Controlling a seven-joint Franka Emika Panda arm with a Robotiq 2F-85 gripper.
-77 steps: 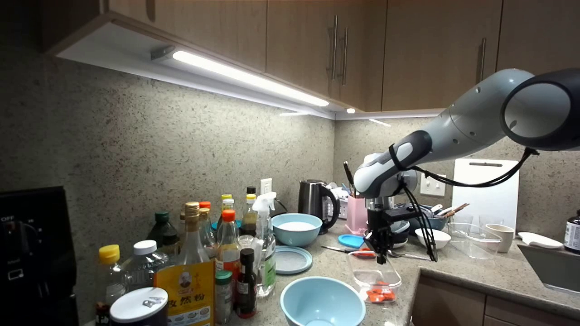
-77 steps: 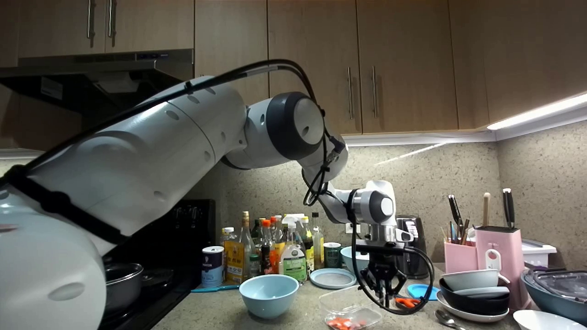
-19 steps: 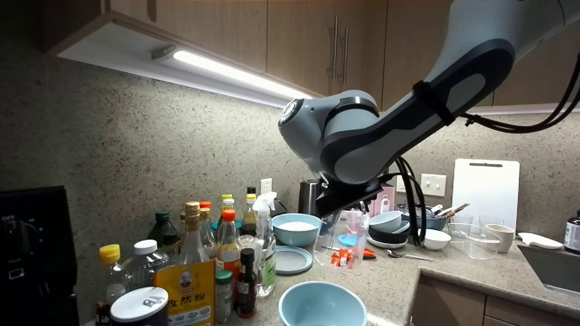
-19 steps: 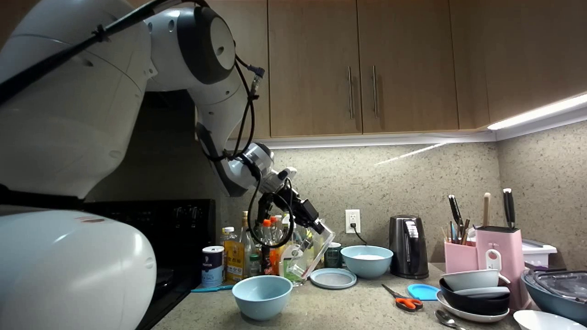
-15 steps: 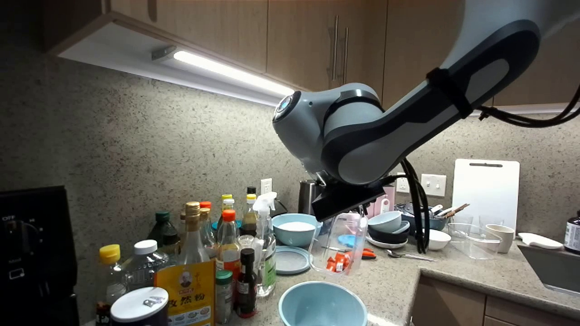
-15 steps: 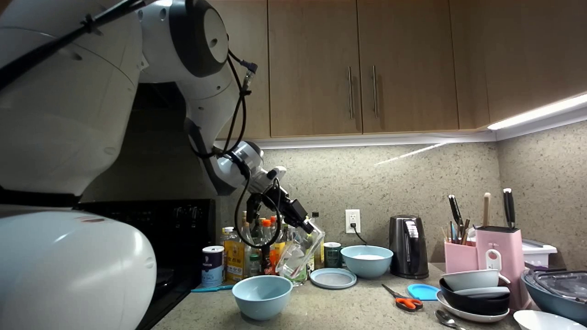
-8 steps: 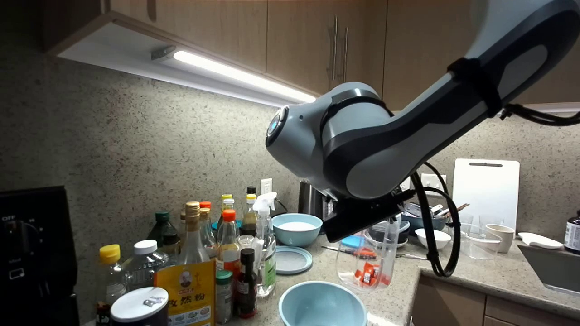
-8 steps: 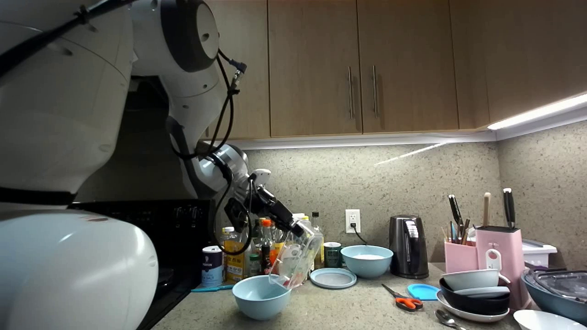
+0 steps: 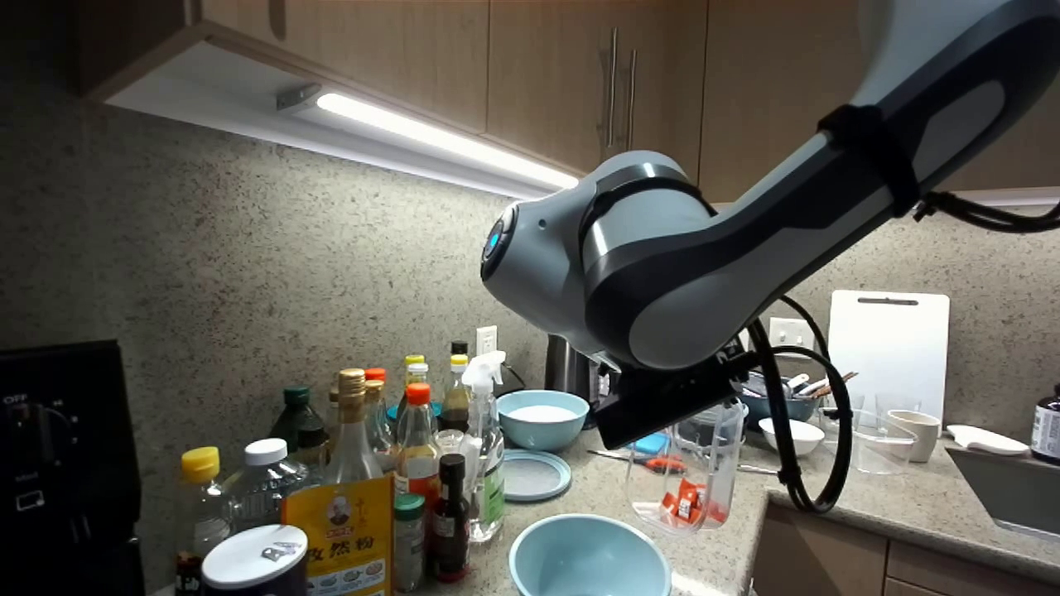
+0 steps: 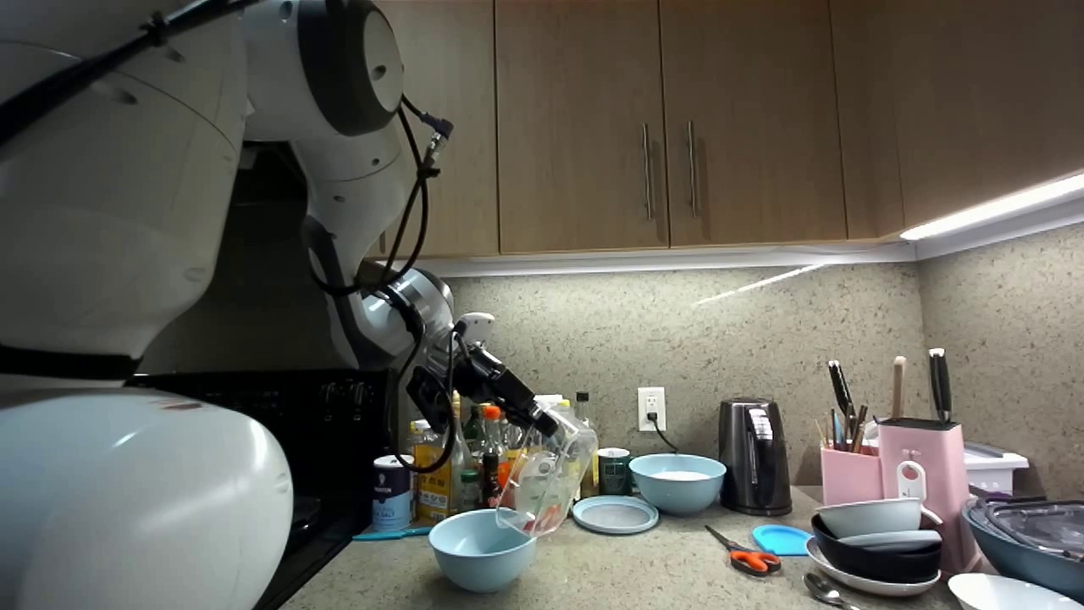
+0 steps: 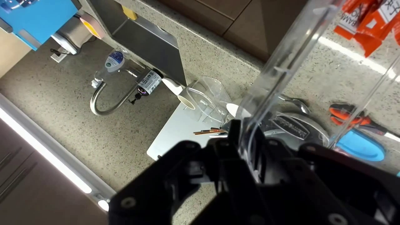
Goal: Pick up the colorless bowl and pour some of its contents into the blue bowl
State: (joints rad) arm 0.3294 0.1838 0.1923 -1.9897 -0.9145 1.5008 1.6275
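The colorless bowl (image 9: 722, 472) is a clear, box-like container with red-orange packets (image 9: 686, 501) in its low end. It is tilted and held above the counter; it also shows in the other views (image 10: 546, 483) (image 11: 281, 78). My gripper (image 11: 248, 132) is shut on its clear wall, which runs between the two fingers. In an exterior view the gripper (image 10: 546, 421) holds its upper end. The blue bowl (image 9: 590, 559) (image 10: 481, 555) stands on the counter. The container's low corner overlaps its right rim in an exterior view (image 10: 517, 525). No packets show in the visible part of the blue bowl.
Bottles and a spray bottle (image 9: 484, 463) stand along the wall. Another light-blue bowl with white contents (image 10: 677, 476), a round lid (image 10: 616, 514) and a kettle (image 10: 755, 457) are behind. Scissors (image 10: 749, 559) and stacked bowls (image 10: 876, 542) lie to the right.
Five seconds ago the container stood on the counter below my gripper. It has since been gripped, lifted and tilted, then moved towards the blue bowl. In the last half second it barely moved.
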